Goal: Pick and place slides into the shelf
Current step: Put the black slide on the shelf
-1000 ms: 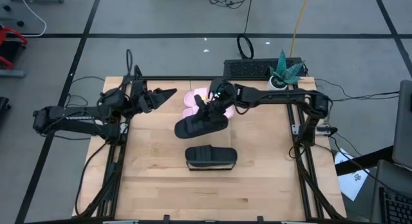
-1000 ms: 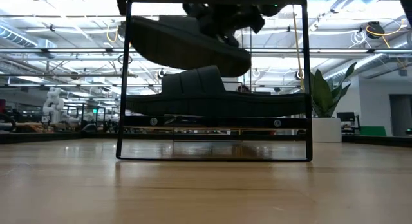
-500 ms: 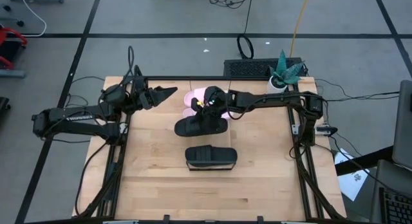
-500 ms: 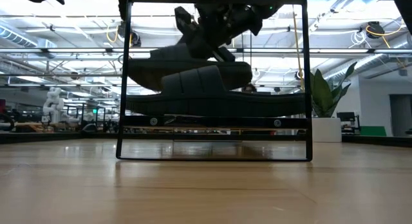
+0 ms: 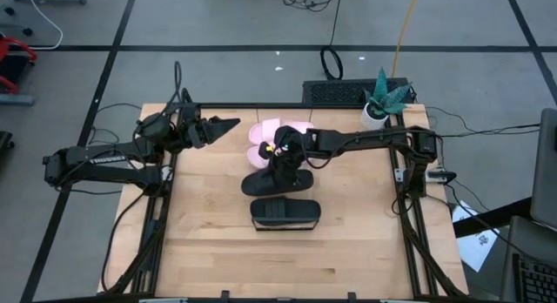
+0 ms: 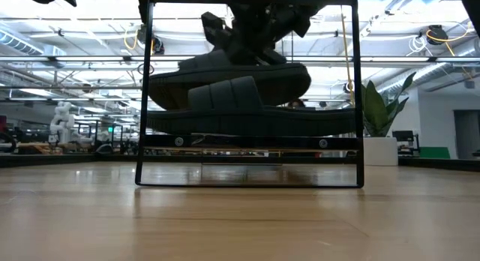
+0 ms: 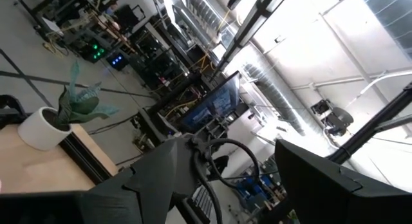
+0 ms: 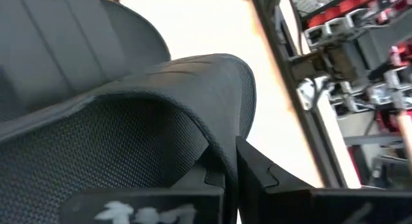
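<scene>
the left gripper [image 5: 228, 124] stays spread and empty near the counter's [image 5: 200, 233] back left corner. the right gripper [image 5: 280, 158], clamped on a black wide-strap slide sandal [image 5: 277, 182], has carried it lower and nearer the front, just above the other black slide [image 5: 285, 212] on the black wire-framed shelf [image 6: 250, 151].

No readable text, label, brand or number appears in any view. White marks at the lower left of the right wrist view are too blurred to read.
</scene>
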### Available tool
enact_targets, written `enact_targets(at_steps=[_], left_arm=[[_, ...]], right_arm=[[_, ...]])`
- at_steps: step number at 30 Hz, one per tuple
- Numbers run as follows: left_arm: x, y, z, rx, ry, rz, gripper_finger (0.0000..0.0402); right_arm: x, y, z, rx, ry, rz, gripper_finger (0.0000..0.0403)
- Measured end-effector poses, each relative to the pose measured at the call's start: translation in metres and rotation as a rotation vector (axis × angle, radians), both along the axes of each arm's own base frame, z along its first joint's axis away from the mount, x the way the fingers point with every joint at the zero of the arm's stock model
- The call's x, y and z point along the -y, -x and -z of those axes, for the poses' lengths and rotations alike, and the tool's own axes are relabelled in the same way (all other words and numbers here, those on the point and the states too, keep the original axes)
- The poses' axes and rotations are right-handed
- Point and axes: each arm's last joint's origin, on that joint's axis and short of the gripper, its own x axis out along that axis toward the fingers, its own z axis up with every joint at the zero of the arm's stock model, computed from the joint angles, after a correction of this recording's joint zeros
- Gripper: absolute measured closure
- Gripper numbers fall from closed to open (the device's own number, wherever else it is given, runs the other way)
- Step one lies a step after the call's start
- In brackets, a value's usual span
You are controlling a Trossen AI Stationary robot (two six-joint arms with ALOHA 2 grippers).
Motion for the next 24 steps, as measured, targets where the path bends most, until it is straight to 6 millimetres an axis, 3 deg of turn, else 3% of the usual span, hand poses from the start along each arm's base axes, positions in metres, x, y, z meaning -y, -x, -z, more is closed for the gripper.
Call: enact_targets(at_steps=[16, 24], left_arm=[[0.0, 0.0, 0.0, 0.0, -0.001, 0.007, 0.0144], [0.0, 0.0, 0.0, 0.0, 0.001, 0.008, 0.0144]], right_arm=[[-0.001, 0.004, 0.005, -0.088, -0.06, 0.04, 0.0403], [-0.002, 0.01, 0.027, -0.087, -0.09, 0.063, 0.0403]])
